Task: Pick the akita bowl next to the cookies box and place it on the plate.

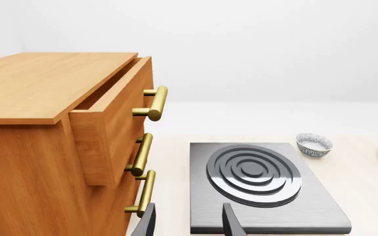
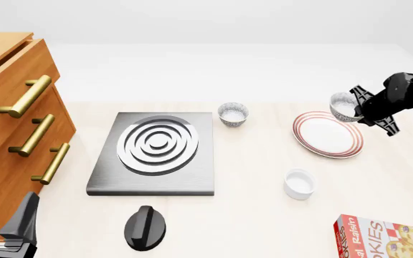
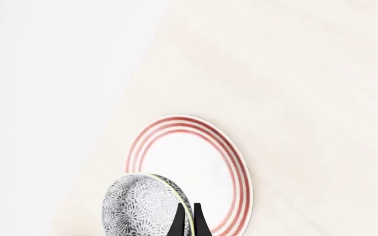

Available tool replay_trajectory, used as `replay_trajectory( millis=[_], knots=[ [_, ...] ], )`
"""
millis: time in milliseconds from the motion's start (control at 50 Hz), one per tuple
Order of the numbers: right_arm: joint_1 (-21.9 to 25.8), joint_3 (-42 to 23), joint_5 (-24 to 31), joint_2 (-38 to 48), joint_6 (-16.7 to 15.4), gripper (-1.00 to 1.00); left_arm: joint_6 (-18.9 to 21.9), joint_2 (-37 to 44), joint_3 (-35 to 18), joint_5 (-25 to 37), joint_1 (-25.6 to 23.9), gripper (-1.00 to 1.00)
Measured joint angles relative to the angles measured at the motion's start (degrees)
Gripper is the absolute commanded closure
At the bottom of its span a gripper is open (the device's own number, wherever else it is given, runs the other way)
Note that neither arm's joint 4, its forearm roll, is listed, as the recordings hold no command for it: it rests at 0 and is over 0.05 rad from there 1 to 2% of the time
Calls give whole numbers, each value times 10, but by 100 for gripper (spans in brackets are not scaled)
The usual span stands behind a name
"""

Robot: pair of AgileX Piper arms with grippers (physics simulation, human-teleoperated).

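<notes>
The akita bowl, grey-and-white speckled, hangs tilted on its side in the air over the far right rim of the plate. My right gripper is shut on its rim. In the right wrist view the bowl sits against the pinched fingers, with the red-ringed plate below. The cookies box lies at the near right corner. My left gripper waits open and empty at the near left, beside the cabinet; its fingers frame the stove slab.
A second speckled bowl stands just right of the grey stove slab's far right corner. A white ramekin sits in front of the plate. A black knob lies near the slab's front. A wooden drawer cabinet, top drawer ajar, fills the left.
</notes>
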Motion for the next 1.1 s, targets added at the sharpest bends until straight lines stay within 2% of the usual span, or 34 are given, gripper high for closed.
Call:
replay_trajectory(
  millis=[1100],
  knots=[
    [19, 3, -46, 77, -4, 100, 0, 0, 0, 0, 0, -100]
  ],
)
